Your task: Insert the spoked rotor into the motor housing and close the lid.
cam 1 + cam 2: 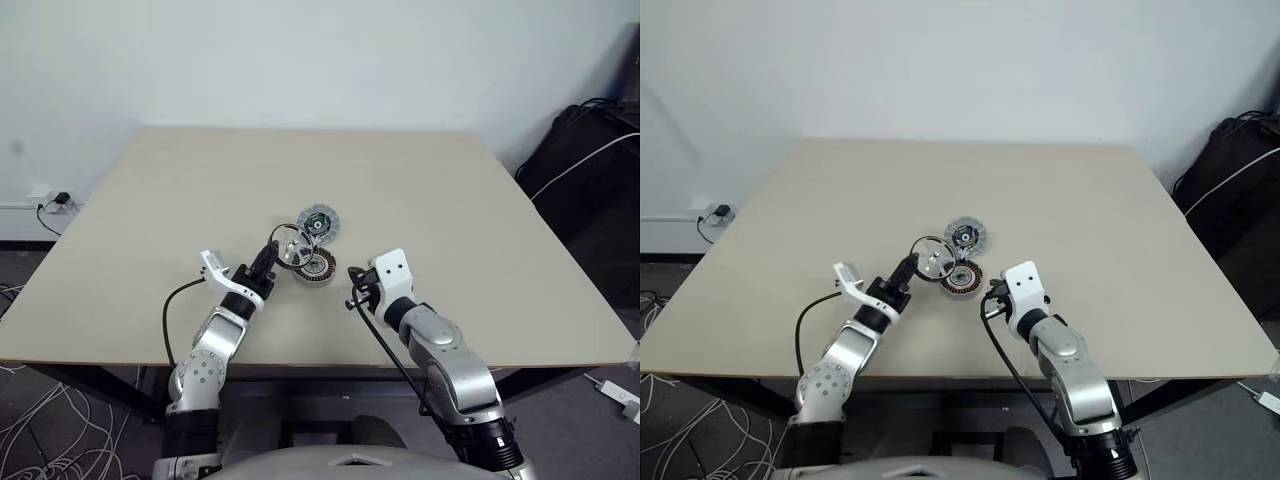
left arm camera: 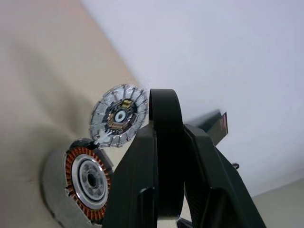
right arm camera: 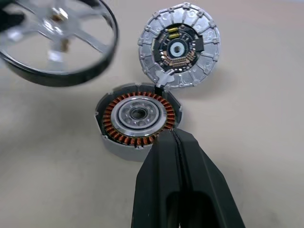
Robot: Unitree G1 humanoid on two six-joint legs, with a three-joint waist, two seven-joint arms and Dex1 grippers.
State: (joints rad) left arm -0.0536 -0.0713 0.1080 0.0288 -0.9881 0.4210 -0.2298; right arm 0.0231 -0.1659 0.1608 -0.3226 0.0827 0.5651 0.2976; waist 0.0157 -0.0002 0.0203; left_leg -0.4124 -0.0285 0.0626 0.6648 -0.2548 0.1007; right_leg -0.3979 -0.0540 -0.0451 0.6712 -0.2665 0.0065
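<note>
My left gripper (image 1: 274, 253) is shut on the rim of the spoked rotor (image 1: 291, 247), holding it tilted in the air just left of the motor housing (image 1: 316, 266). In the left wrist view the rotor's dark rim (image 2: 164, 137) stands edge-on between the fingers. The housing (image 3: 138, 116) sits on the table with its copper windings facing up. Just behind it lies the lid (image 3: 179, 45), dark greenish centre up, its tab touching the housing's rim. My right gripper (image 3: 175, 137) is shut and empty, its tips at the housing's near right edge.
The beige table (image 1: 450, 200) stretches wide around the parts. A dark bag (image 1: 590, 160) with a white cable stands off the table's right side. Cables lie on the floor at the left (image 1: 30, 410).
</note>
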